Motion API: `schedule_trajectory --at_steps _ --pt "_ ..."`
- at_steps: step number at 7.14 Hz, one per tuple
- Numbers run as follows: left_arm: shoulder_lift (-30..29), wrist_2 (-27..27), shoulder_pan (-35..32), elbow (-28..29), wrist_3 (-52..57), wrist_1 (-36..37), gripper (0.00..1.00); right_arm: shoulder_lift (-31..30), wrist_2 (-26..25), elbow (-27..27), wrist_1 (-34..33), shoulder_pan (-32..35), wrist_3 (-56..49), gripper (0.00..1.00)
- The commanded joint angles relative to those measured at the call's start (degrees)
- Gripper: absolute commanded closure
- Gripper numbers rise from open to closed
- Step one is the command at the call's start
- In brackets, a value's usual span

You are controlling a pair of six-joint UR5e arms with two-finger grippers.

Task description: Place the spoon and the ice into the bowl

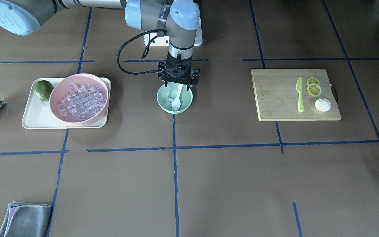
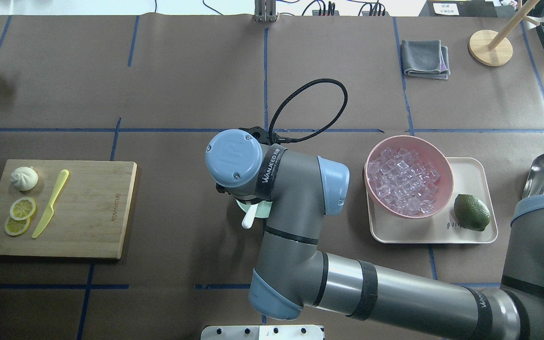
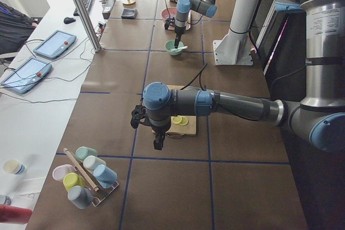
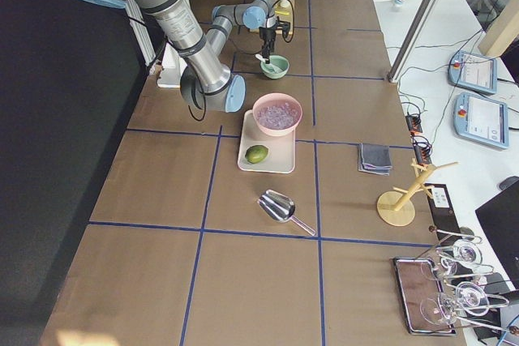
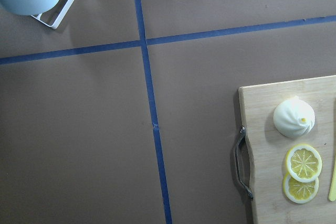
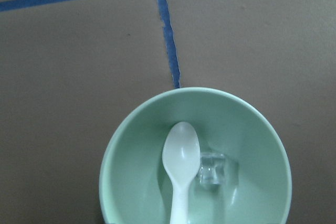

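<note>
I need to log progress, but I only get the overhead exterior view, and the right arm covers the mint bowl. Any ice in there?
Observer: Yes. The right wrist view shows one ice cube in the bowl, right beside the scoop of the spoon.
Operator: Is the right gripper holding the spoon?
Observer: Seemingly not. In the front view the right gripper hangs above the bowl's robot-side rim, fingers spread, the handle free between them.

White spoon (image 6: pixel 181 156) — scoop at bottom — beside ice cube (image 6: pixel 212 169) in mint bowl (image 6: pixel 252 129).
</note>
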Motion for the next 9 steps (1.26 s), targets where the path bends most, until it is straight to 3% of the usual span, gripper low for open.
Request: schedule_trajectory --at_steps 1,3,6,9 --pt "0.06 0.36 0.06 0.32 -0.10 0.42 0.00 -0.78 4.50 0.65 -0.15 5.82 -6.37 0.02" --pt "0.32 0.71 -0.02 1.20 -0.19 0.86 0.00 -7.69 12.68 5.90 -0.24 15.04 -18.03 0.02" --pt "1.02 2.38 0.06 1.90 -0.01 0.77 0.00 -19.10 23.48 8.64 -0.42 31.54 -45.06 0.01" --pt "0.93 3.78 0.06 1.82 0.25 0.33 0.00 -34.75 24.93 11.45 0.02 44.49 -74.19 0.01"
